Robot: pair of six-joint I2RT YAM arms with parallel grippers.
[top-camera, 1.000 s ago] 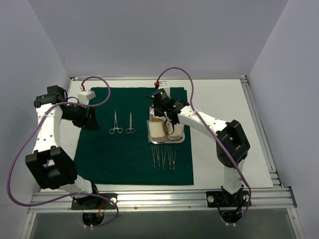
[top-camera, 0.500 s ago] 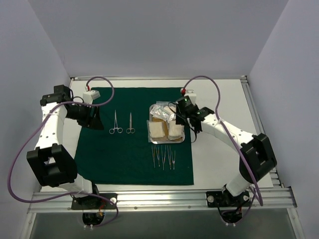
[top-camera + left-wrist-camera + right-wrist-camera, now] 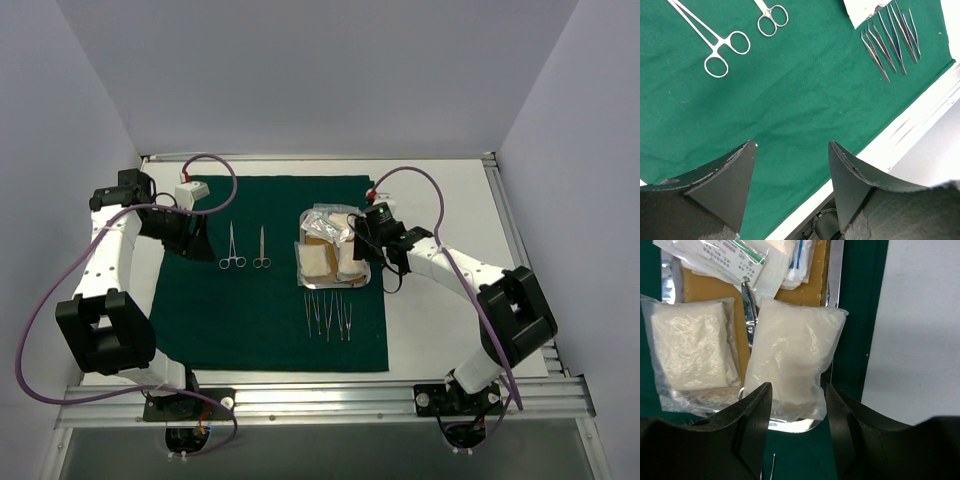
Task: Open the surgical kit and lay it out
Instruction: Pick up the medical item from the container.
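The left gripper (image 3: pixel 186 236) hangs above the left edge of the dark green cloth (image 3: pixel 270 325), which lies flat on the white bench (image 3: pixel 450 200). Its jaws are spread wide, with nothing between them. To its right, a silver ring-handled clamp and a pair of scissors lie side by side on the cloth without touching, their rings toward the near edge. Farther right, a row of thin tweezers (image 3: pixel 328 315) lies on the cloth just in front of the steel tray (image 3: pixel 835 275), which sits on the cloth's right part. In the tray are two clear gauze packets (image 3: pixel 690 350), side by side, with printed packets (image 3: pixel 735 260) piled at the far end. The right gripper (image 3: pixel 797 390) hovers at the tray's near right corner, jaws spread over the near end of the right-hand gauze packet. Whether they touch it cannot be told.
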